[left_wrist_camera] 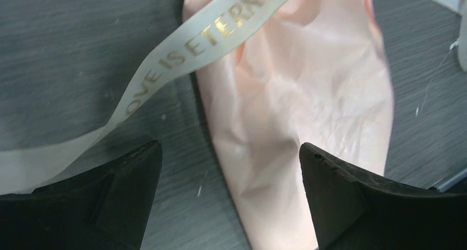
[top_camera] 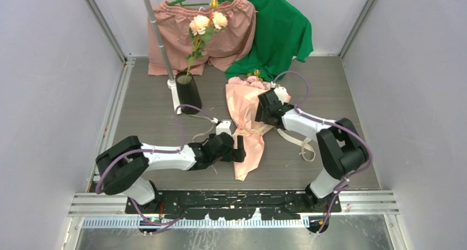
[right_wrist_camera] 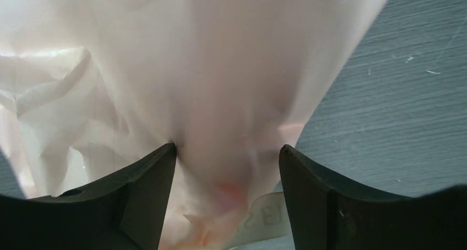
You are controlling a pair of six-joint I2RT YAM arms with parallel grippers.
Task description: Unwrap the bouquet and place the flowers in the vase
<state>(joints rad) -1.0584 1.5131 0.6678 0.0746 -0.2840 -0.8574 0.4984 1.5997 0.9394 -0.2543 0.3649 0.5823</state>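
The bouquet (top_camera: 245, 115) lies on the grey table with its salmon paper cone pointing toward me. The flowers (top_camera: 246, 81) show only as pink heads at its far end. A cream ribbon (left_wrist_camera: 182, 52) with gold lettering trails loose across the paper. My left gripper (top_camera: 242, 149) (left_wrist_camera: 229, 145) is open, one finger over the cone's narrow tail (left_wrist_camera: 286, 151) and the other left of it, without touching it. My right gripper (top_camera: 260, 111) (right_wrist_camera: 228, 146) is closed around the wrapped bundle (right_wrist_camera: 220, 85), and paper presses against both fingers. The black vase (top_camera: 189, 96) stands upright at the back left, apart from both grippers.
Pale peach roses (top_camera: 208, 22) stand in the vase. A grey pole (top_camera: 157, 32) on a white base rises just left of it. Pink shorts (top_camera: 231, 35) and a green shirt (top_camera: 281, 32) hang along the back wall. More loose ribbon (top_camera: 300, 142) lies beside the right arm.
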